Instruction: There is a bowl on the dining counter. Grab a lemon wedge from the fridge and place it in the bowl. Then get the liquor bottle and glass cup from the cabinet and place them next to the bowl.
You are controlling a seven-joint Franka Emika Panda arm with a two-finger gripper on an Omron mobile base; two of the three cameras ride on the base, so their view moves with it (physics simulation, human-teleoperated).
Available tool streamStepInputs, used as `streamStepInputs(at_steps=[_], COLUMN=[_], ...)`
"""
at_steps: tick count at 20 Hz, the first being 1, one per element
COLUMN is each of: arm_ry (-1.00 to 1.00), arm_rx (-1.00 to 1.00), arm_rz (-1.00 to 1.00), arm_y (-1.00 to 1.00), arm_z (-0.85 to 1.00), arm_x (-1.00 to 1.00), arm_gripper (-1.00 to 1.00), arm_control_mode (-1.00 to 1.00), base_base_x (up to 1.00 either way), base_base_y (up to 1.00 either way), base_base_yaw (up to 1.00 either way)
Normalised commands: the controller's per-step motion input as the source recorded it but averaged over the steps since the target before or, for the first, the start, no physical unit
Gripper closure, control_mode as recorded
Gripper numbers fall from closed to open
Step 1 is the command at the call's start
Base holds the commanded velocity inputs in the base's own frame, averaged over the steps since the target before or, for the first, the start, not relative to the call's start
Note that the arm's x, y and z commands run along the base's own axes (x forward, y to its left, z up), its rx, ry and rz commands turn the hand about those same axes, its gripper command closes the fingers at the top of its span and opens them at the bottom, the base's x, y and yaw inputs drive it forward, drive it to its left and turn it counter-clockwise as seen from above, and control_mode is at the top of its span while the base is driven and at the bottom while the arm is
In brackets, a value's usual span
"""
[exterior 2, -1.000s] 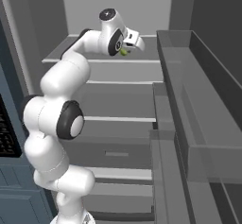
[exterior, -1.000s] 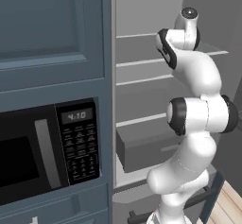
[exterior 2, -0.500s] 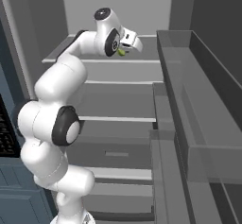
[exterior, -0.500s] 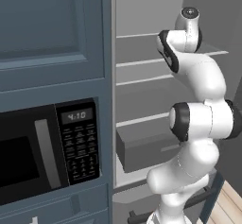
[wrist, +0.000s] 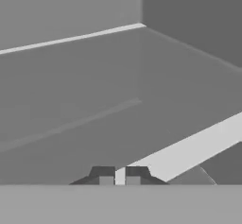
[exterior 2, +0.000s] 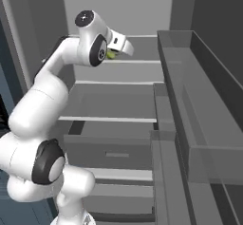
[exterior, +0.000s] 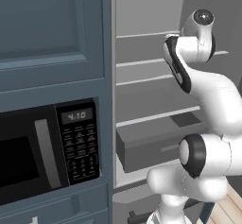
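Shifted since a second ago: the arm's wrist, which still sits about as high in the open fridge (exterior 2: 118, 10) and has drawn a little back toward the robot.

Item, nearest: black microwave (exterior: 42, 152), set in the dark blue cabinetry left of the fridge opening; not part of the job.

Item: fridge interior, door swung wide, grey drawer (exterior 2: 109, 153) at the lower level, grey shelves above it.

Item: gripper (exterior 2: 116, 53), level with the upper shelf's front edge (exterior 2: 137, 61). Fingers pinched nearly together; a speck of yellow-green shows between them, taken to be the lemon wedge (exterior 2: 112, 54), so the pincer is closed on it. In the hand view the two fingertips (wrist: 106, 180) stand almost touching.

Progress, as judged: wedge picked up but not out of the fridge. Outstanding: carry it to the bowl on the dining counter, then fetch the liquor bottle and glass cup from the cabinet and set them beside the bowl.
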Motion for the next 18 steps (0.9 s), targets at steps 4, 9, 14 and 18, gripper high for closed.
streamStepInputs(at_steps=[4,9,14,18], arm_ry=[-0.02,0.0,0.1,0.13], arm_rx=[0.0,0.0,0.0,0.0], arm_rz=[0.0,0.0,0.0,0.0], arm_y=[0.62,0.54,0.45,0.14], arm_z=[0.23,0.29,0.09,0.0], arm_x=[-1.0,-1.0,-0.91,-0.69], arm_gripper=[1.0,1.0,1.0,1.0], arm_control_mode=[-1.0,-1.0,-1.0,-1.0], base_base_x=[0.0,0.0,0.0,0.0], base_base_y=[0.0,0.0,0.0,0.0], base_base_yaw=[0.0,0.0,0.0,0.0])
